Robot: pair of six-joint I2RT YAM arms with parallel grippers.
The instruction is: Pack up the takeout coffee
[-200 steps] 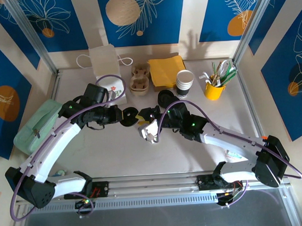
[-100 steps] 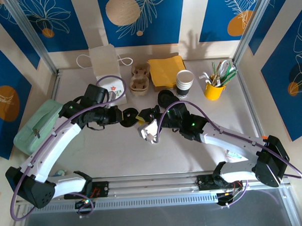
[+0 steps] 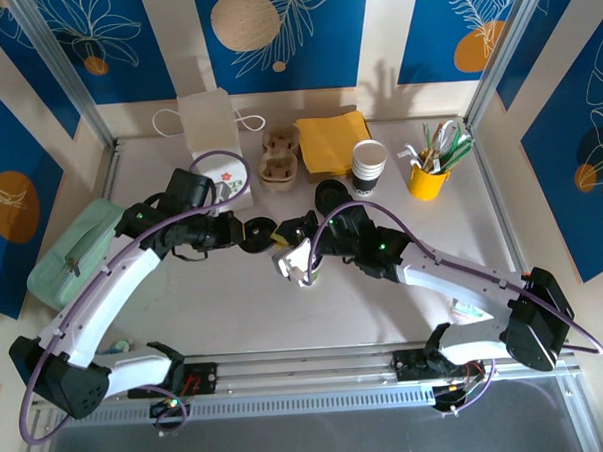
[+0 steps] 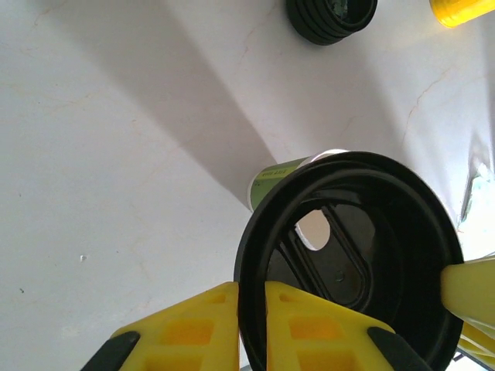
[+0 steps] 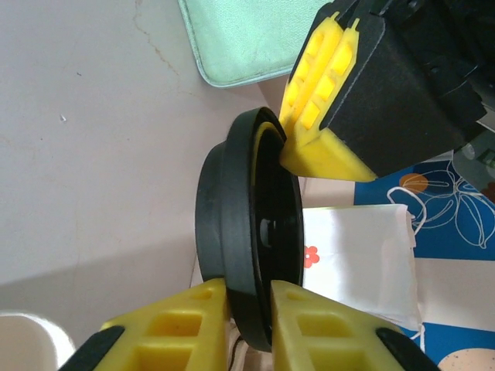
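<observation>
Lidding step, by the look of it: the left hand [image 4: 251, 317] and right hand [image 5: 247, 313] both clamp the rim of the round black plastic lid [image 5: 240, 224]. The green-sided paper cup [image 4: 280, 173] stands on the tabletop [image 4: 116, 154] just beyond it. Next, 1 hand should release while the other seats the lid squarely.

Blk lid [image 4: 348, 255], yellow claw pads [image 4: 193, 332], greenish cup [image 4: 280, 171], mint-green pouch [image 5: 255, 39], blue floral wall panels [image 3: 324, 55]

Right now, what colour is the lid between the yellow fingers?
The lid is black; the right wrist view shows it best.
</observation>
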